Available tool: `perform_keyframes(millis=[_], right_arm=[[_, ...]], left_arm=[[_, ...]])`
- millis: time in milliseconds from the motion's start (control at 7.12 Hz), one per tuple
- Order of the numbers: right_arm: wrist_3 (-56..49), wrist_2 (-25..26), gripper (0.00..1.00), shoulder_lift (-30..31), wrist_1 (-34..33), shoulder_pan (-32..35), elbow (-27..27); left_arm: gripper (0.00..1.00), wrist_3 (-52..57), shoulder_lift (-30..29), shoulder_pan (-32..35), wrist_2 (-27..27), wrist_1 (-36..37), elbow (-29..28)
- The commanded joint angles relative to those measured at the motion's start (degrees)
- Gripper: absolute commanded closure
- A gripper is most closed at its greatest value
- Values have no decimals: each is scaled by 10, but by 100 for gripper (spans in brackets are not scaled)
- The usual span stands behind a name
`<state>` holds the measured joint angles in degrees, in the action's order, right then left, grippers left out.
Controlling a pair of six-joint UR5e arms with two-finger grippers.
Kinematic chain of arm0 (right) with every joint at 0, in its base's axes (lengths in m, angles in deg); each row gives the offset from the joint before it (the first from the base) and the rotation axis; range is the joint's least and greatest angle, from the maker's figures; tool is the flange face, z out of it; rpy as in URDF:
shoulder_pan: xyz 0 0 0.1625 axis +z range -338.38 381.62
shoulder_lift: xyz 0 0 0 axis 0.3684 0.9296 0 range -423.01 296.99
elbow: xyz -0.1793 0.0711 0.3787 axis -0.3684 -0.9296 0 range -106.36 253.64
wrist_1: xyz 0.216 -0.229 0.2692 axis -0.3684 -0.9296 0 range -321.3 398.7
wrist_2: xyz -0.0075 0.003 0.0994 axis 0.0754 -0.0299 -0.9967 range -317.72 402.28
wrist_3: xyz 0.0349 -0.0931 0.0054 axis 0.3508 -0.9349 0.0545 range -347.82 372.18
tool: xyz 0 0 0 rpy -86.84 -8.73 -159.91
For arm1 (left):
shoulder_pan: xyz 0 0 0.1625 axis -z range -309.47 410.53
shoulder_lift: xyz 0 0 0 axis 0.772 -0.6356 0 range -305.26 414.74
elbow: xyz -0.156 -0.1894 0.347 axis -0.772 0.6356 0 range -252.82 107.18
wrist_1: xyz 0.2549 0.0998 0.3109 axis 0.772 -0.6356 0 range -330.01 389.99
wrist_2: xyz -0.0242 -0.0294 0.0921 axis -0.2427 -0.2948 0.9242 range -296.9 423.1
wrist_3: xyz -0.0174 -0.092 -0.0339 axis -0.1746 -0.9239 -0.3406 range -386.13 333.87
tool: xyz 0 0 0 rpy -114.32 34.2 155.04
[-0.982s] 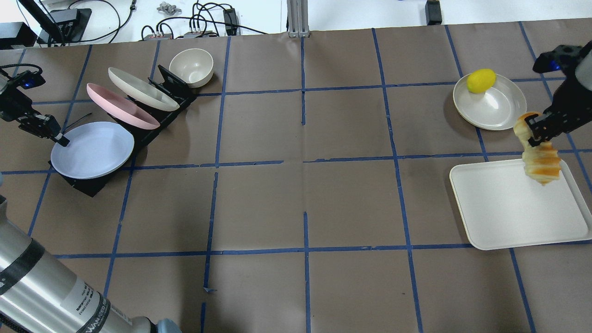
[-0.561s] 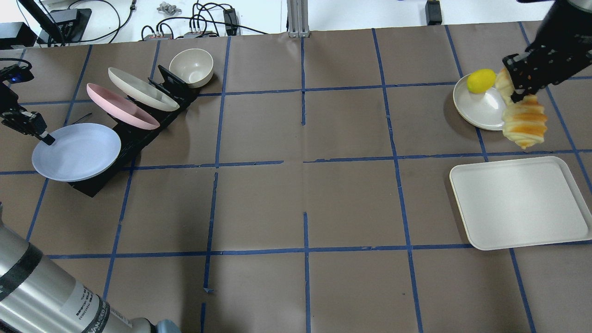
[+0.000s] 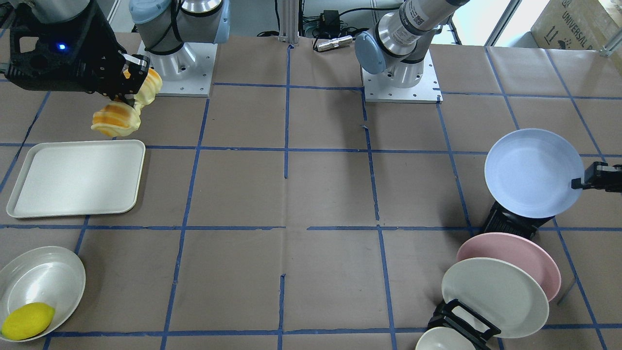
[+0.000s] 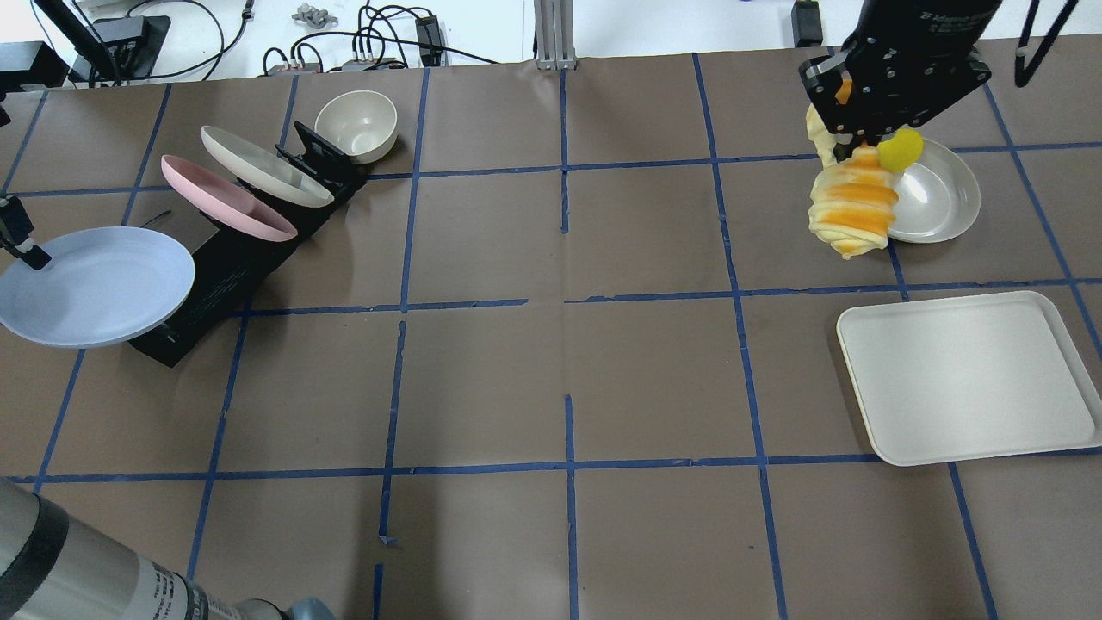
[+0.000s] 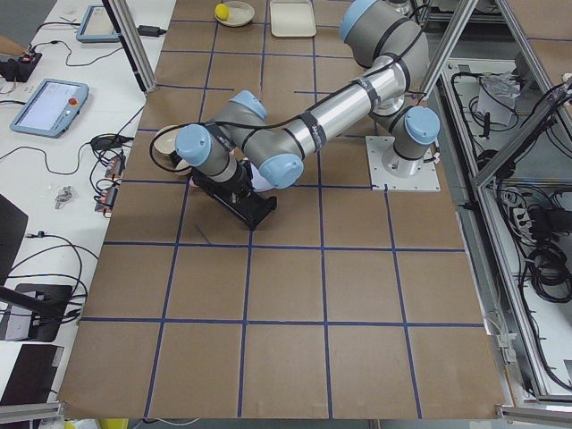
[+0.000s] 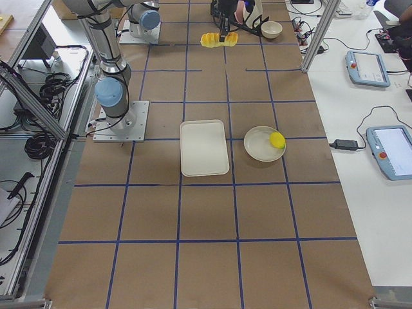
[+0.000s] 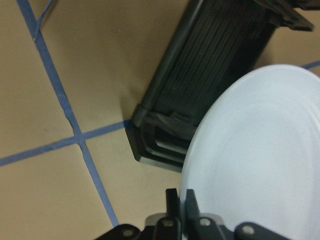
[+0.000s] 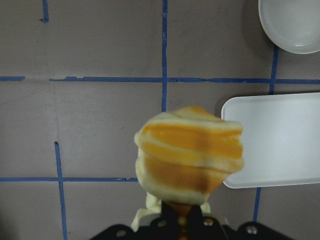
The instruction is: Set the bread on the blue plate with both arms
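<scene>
Right hand [image 4: 857,138] is clamped on the middle of the bread [image 4: 851,207]. The loaf hangs down from it in the air above the worktop [image 4: 551,362], at the edge of the white dish [image 4: 943,207] that holds the lemon [image 4: 900,148]. The middle grip leaves the loaf's length free to lay onto a plate. The tray [image 4: 964,379] sits just beside.

Left hand [image 4: 19,244] is pinched on the rim of the blue plate [image 4: 95,288]. The plate is steeply tilted and hangs past the end of the black rack [image 4: 215,284]; I can't tell if it touches the rack. The rim pinch leaves the plate face free for the drop. Pink plate [image 4: 228,200] and cream plate [image 4: 263,168] sit tilted in the rack slots.

Bread and blue plate are well apart, at opposite ends of the worktop. My read: both pickups done, meet-up not yet. Next I need both arms toward centre, plate level, and the bread lowered lengthwise.

Risks: the rim grip is thin, so the plate may tip when the loaf lands, and the loaf looks soft enough to sag.
</scene>
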<state>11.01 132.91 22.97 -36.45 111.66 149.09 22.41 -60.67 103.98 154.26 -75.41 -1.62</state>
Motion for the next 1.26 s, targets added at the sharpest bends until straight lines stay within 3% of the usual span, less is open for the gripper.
perform_keyframes(millis=[0, 140, 421, 842, 1123], right_arm=[[6, -1, 100, -4, 2, 7, 1], [2, -1, 100, -5, 3, 7, 3], [1, -1, 100, -5, 7, 7, 4], [-15, 0, 100, -11, 2, 7, 7], [-31, 4, 100, -38, -18, 4, 7]], left_arm=[[89, -88, 105, 57, -5, -10, 92], [89, -127, 148, 92, -12, -7, 141], [89, -240, 167, 182, -76, -2, 163], [89, -304, 142, 309, -147, 130, 206], [89, -337, 126, 371, -149, 247, 253]])
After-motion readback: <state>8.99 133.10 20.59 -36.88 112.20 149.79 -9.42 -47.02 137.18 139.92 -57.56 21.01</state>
